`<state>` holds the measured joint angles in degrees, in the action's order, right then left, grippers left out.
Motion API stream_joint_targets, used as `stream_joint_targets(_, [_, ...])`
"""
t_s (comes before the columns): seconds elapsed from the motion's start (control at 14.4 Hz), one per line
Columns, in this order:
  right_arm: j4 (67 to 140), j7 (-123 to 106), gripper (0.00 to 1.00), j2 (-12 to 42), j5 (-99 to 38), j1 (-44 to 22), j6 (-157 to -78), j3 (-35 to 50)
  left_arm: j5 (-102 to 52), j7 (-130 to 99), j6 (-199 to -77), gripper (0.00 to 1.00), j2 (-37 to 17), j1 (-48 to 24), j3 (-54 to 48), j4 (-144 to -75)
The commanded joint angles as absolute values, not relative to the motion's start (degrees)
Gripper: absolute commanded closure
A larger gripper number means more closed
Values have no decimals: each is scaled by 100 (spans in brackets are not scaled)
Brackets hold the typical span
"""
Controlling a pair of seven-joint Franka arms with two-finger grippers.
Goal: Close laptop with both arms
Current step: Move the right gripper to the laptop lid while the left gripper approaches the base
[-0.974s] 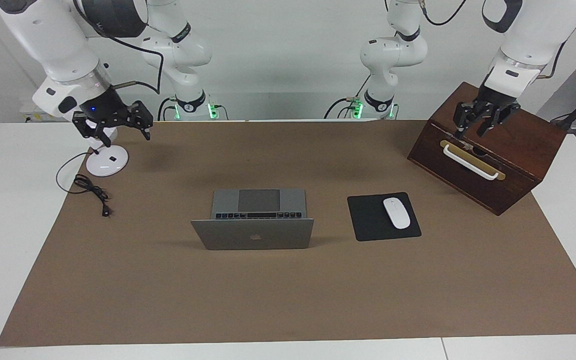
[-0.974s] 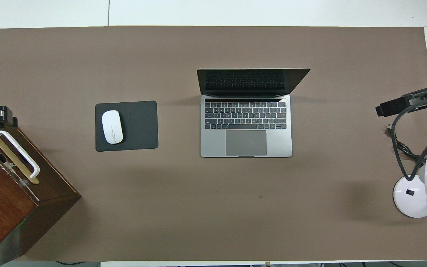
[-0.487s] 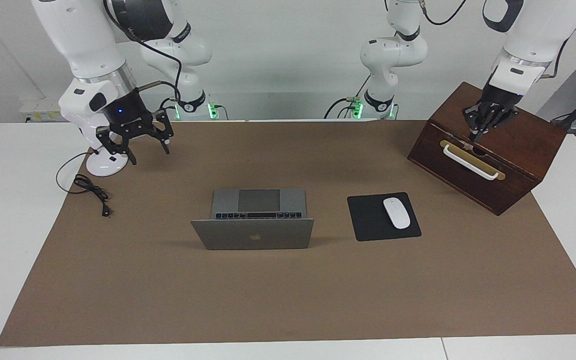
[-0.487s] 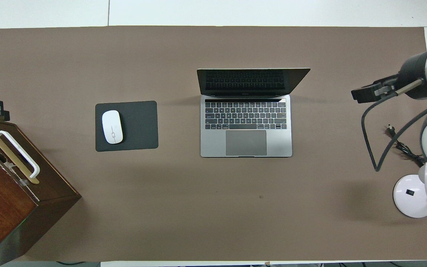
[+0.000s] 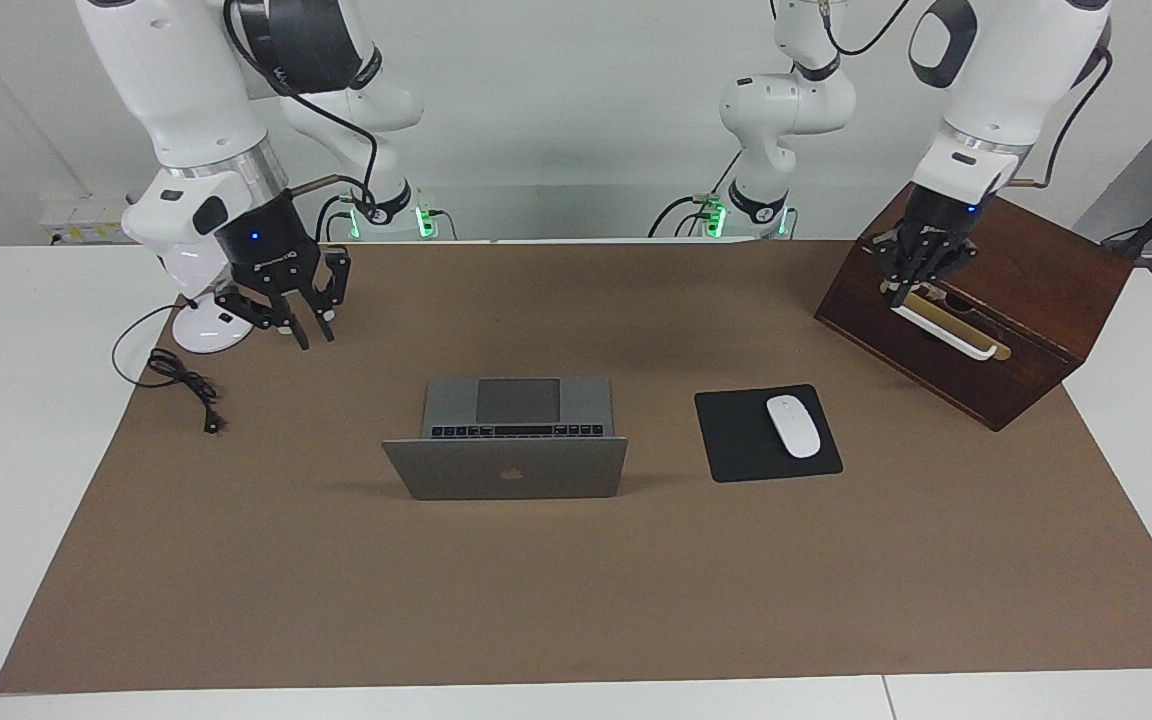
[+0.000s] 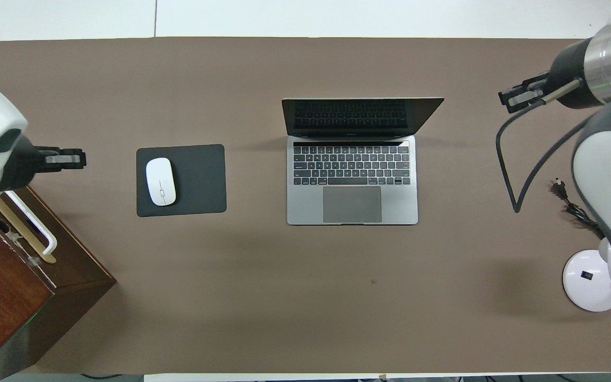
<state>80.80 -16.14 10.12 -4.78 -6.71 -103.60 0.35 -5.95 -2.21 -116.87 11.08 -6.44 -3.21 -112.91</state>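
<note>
A mouse pad [image 5: 766,433] lies beside the open laptop [image 5: 506,440]; both seemingly empty grippers, the left [image 5: 904,285] closed and the right [image 5: 306,330] closing, hang well apart from it.

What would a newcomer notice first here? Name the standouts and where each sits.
An open laptop sits mid-table on the brown mat. Beside it, toward the left arm's end, a white mouse rests on a black pad, with a wooden box nearer the robots. The shut left gripper hangs over that box; the closing right gripper hangs near a white lamp base.
</note>
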Motion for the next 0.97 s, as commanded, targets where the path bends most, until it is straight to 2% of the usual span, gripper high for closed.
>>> stream_joint_targets(0.0, [7252,-1749,100,1695,-405,-659,-10178,184,-694,-448,-12653,100,1818,-1098,-255,-12496])
stream_joint_targets(0.28, [6515,-1758,100,2354,-343,-720,-10213,272,-694,-439,-13725,100,2161,-1519,-255,-13401])
stream_joint_targets(0.56, [6179,-1758,100,2768,-343,-809,-10528,333,-703,-431,-14640,100,2408,-1994,-255,-14219])
stream_joint_targets(0.9, [6100,-1661,100,3120,-404,-773,-11144,571,-703,-466,-15160,100,2347,-2574,-255,-14405])
